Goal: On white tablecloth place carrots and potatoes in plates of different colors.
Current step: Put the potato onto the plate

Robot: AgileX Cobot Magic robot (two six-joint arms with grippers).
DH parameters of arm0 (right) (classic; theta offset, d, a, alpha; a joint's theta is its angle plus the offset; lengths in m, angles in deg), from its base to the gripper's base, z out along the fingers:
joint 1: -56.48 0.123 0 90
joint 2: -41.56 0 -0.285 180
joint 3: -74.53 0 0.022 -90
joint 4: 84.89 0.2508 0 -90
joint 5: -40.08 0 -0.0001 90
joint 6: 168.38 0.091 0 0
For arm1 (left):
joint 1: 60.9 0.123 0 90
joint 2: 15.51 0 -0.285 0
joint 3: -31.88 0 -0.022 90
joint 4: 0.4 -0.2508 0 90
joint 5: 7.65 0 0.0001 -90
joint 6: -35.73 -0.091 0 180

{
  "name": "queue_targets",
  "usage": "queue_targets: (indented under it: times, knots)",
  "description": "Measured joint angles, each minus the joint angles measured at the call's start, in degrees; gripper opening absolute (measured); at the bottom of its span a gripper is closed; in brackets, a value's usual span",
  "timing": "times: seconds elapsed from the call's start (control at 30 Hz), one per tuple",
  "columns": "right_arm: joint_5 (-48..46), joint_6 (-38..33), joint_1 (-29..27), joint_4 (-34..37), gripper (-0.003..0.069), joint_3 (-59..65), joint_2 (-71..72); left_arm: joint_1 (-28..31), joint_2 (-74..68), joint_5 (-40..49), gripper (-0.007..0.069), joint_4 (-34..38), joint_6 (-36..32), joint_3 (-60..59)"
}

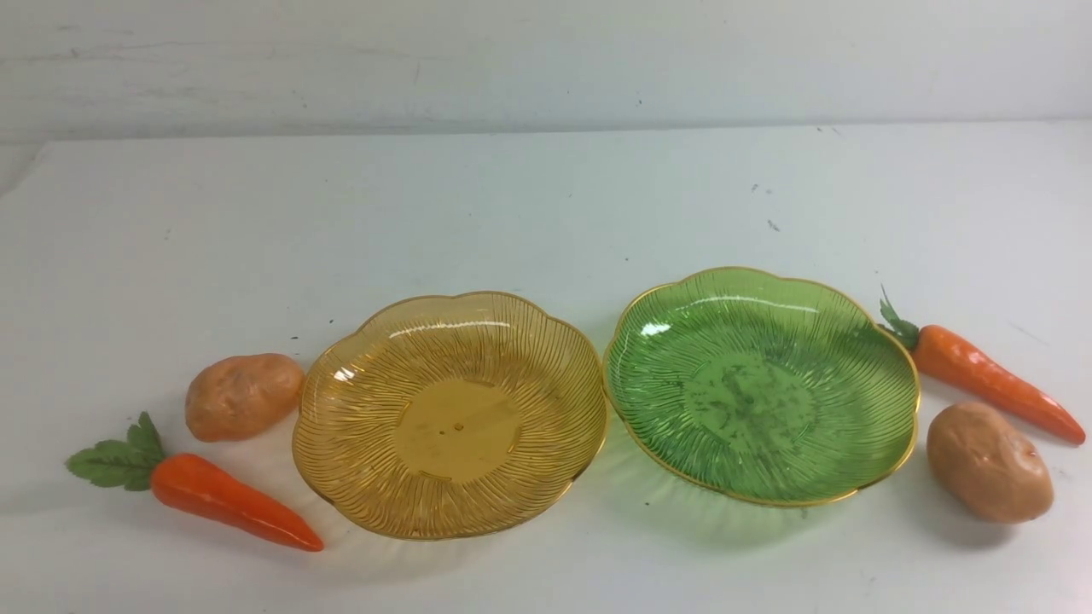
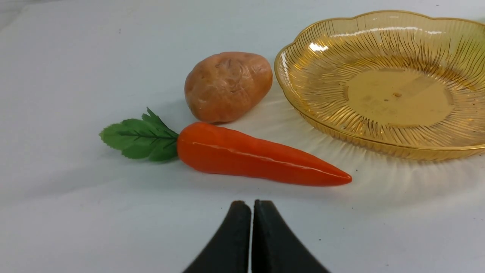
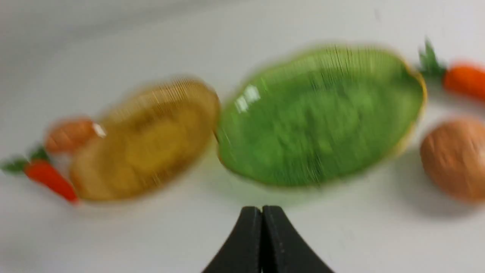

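Note:
On the white tablecloth (image 1: 546,196) an amber plate (image 1: 341,426) and a green plate (image 1: 887,401) sit side by side, both empty. Left of the amber plate lie a potato (image 1: 243,396) and a carrot (image 1: 230,499). Right of the green plate lie another carrot (image 1: 994,379) and potato (image 1: 988,461). Neither arm shows in the front view. My left gripper (image 2: 252,204) is shut and empty, just short of the left carrot (image 2: 257,155), with the potato (image 2: 227,85) and the amber plate (image 2: 295,79) beyond. My right gripper (image 3: 261,210) is shut and empty, facing the green plate (image 3: 322,113); this view is blurred.
A pale wall (image 1: 546,60) rises behind the table's far edge. In the right wrist view the right potato (image 3: 452,157) and carrot (image 3: 464,79) show at one side, the amber plate (image 3: 144,140) at the other.

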Motion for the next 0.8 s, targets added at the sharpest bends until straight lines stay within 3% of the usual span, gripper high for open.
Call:
queue_targets:
  times: [0.1, 0.27, 0.4, 0.57, 0.63, 0.8]
  knots:
    - [-11.1, 4.6, 0.0, -12.5, -0.001, -3.8, -15.8, 0.0, 0.0, 0.0, -0.0003, 0.0, 0.0, 0.0]
    - [-4.4, 2.0, 0.0, -16.1, 0.0057, -5.5, -32.2, 0.0, 0.0, 0.0, -0.0003, 0.0, 0.0, 0.0]
    - [-1.6, -0.9, 0.0, -19.3, 0.0262, -11.6, -41.7, 0.0, 0.0, 0.0, -0.0003, 0.0, 0.0, 0.0]
    - [1.6, 0.6, 0.0, -28.1, 0.0614, -16.1, -48.4, 0.0, 0.0, 0.0, -0.0003, 0.0, 0.0, 0.0]
    - [2.7, 1.6, 0.0, -29.8, 0.067, -16.3, -51.4, 0.0, 0.0, 0.0, -0.0003, 0.0, 0.0, 0.0]
    - [7.0, 2.7, 0.0, -32.7, 0.0689, -16.5, -58.3, 0.0, 0.0, 0.0, -0.0003, 0.0, 0.0, 0.0]
